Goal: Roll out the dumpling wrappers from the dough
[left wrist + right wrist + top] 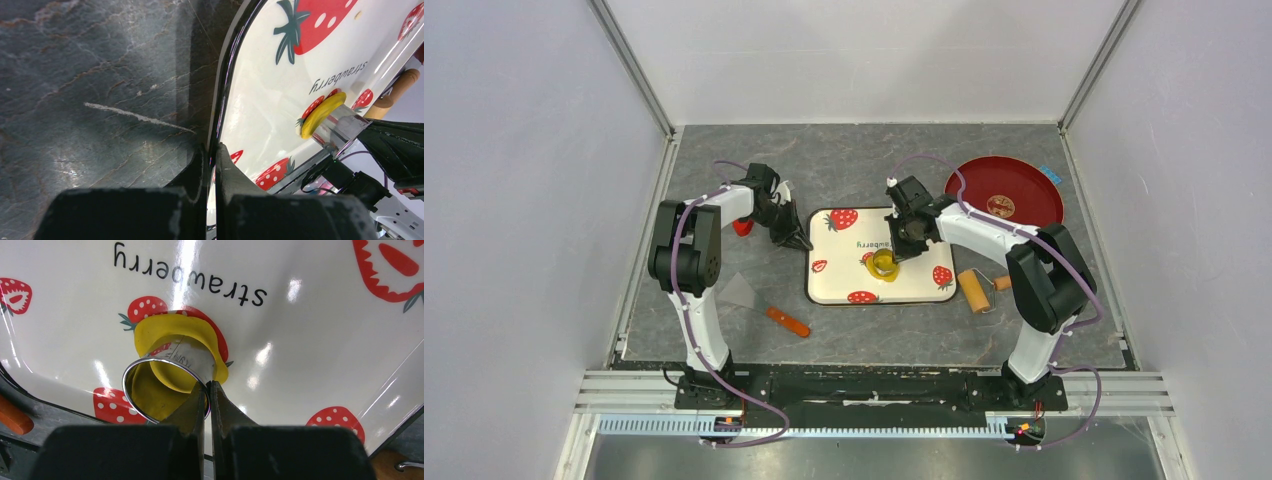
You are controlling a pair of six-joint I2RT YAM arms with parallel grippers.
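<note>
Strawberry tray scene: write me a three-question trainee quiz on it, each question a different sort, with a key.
1. True or false: the left gripper is shut on the rim of the strawberry tray.
2. Which thing does the right gripper hold? A, a wooden roller. B, the metal ring cutter. C, a red plate.
3. Fill in: the metal ring cutter stands on a flattened yellow piece of ____ on the tray.
Key: 1 true; 2 B; 3 dough.
</note>
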